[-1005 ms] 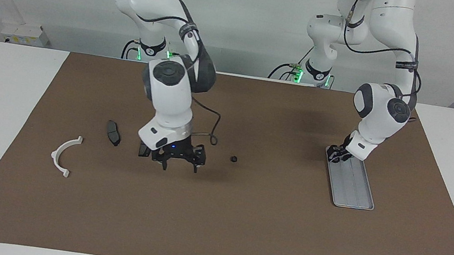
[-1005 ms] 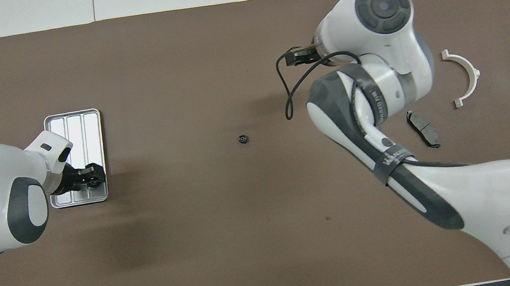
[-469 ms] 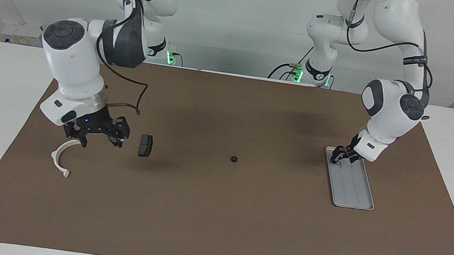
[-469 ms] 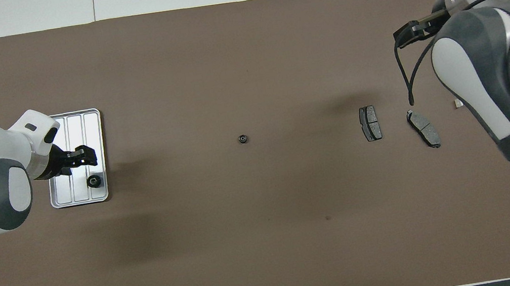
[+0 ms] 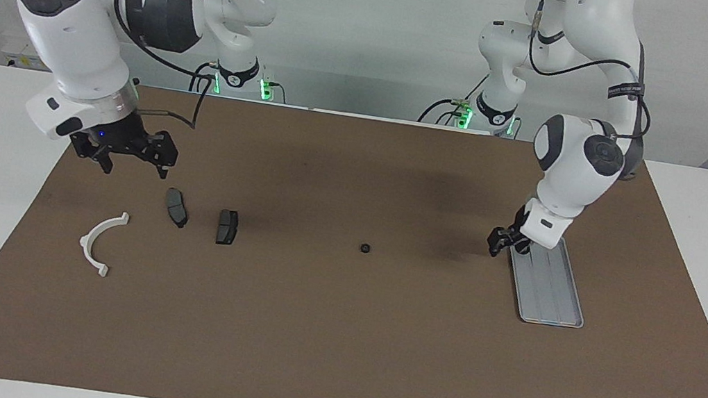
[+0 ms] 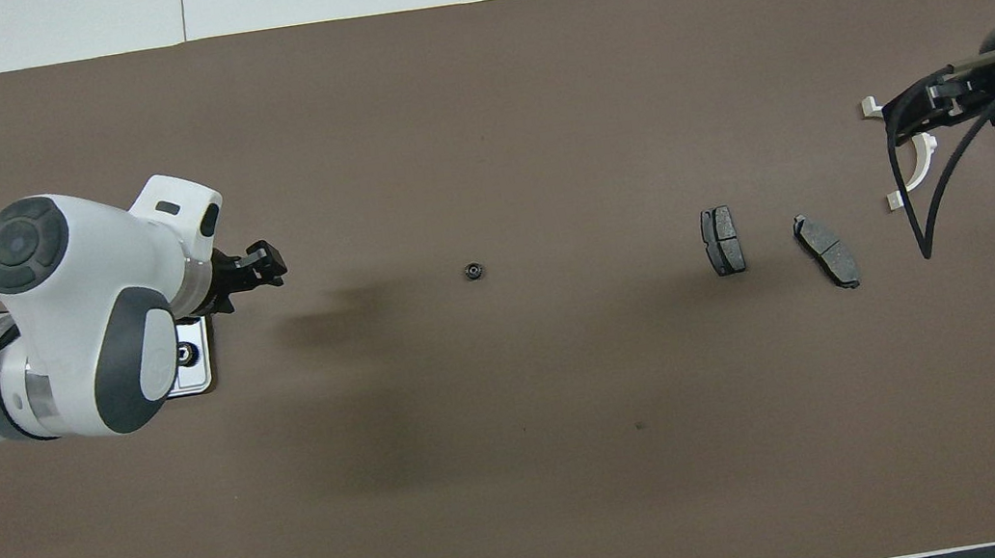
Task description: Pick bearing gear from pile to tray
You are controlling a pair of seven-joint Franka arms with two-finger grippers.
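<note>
Mid-mat, bearing gear (image 5: 364, 248) well apart from left end effector (image 5: 506, 241), empty, fingers unclear.

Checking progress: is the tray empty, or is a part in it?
Not empty. In the overhead view one small black round piece lies in the tray, at its end nearer the robots; the left arm hides most of the tray.
</note>
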